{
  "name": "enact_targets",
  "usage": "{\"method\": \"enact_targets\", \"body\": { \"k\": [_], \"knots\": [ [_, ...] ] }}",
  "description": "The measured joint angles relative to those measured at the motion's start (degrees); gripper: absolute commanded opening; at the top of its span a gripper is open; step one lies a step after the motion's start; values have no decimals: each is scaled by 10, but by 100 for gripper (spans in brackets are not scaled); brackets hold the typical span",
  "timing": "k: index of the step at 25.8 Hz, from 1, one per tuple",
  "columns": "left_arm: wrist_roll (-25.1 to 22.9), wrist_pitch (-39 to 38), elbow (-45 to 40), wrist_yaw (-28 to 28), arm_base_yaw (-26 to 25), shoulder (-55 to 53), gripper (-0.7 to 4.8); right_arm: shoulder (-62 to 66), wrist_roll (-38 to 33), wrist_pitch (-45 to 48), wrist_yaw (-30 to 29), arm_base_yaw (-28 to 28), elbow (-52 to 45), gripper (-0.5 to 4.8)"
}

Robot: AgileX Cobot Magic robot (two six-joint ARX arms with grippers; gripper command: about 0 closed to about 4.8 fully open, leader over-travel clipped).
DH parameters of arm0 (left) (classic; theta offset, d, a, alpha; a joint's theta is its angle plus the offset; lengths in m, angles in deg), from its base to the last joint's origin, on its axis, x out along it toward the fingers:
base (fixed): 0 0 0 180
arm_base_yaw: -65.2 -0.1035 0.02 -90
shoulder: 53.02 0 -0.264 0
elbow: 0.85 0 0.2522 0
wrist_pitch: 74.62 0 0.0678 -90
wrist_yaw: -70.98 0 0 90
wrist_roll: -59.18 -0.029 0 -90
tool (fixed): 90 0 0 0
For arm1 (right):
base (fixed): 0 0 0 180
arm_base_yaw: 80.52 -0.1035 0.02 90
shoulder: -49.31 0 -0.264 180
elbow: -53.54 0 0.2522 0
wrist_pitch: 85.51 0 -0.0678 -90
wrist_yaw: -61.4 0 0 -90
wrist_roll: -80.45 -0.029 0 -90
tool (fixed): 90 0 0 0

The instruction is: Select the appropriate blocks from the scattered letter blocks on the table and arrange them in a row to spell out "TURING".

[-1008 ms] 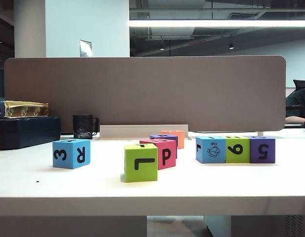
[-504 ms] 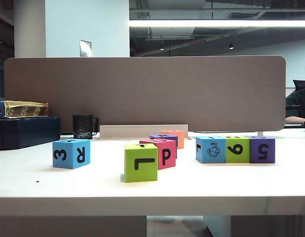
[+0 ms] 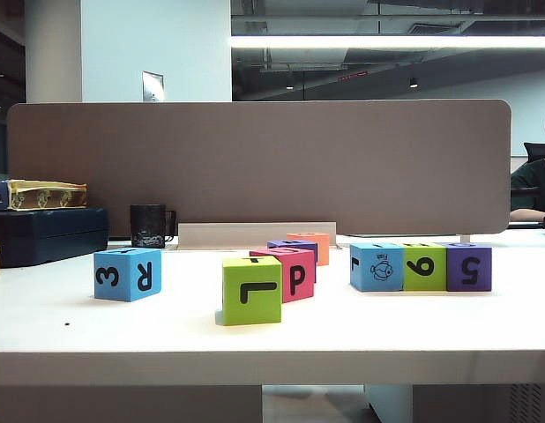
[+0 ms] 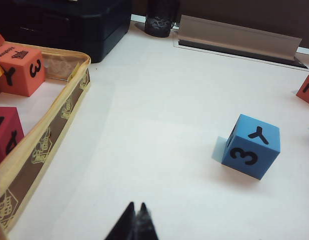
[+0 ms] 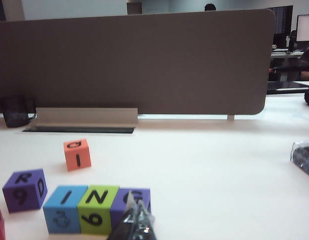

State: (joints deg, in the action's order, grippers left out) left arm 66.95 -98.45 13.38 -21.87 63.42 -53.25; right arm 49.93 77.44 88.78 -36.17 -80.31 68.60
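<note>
Neither gripper shows in the exterior view. On the white table (image 3: 96,335) stand letter blocks: a blue one (image 3: 127,274) at the left, and a lime green one (image 3: 252,290) in the middle with magenta (image 3: 294,274), purple (image 3: 299,247) and orange (image 3: 313,241) ones behind it. At the right, blue (image 3: 377,267), lime green (image 3: 424,266) and purple (image 3: 469,267) blocks form a touching row. My left gripper (image 4: 136,207) is shut and empty above bare table, apart from the blue block (image 4: 251,146). My right gripper (image 5: 134,207) is shut and empty in front of the row.
A grey-brown divider panel (image 3: 255,167) closes the back. A black mug (image 3: 151,226) and a dark case (image 3: 48,233) sit at the back left. A yellow-rimmed tray (image 4: 49,135) holds orange (image 4: 19,70) and magenta (image 4: 7,132) blocks. A plastic-wrapped thing (image 5: 304,157) lies far right.
</note>
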Motion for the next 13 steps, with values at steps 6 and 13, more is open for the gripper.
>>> {"method": "enact_targets", "body": {
  "k": [6, 13],
  "knots": [
    [0, 0, 0, 0, 0, 0, -3, 0, -2, 0, 0, 0, 25, -1],
    [0, 0, 0, 0, 0, 0, -3, 0, -2, 1, 0, 0, 47, -1]
  ]
}}
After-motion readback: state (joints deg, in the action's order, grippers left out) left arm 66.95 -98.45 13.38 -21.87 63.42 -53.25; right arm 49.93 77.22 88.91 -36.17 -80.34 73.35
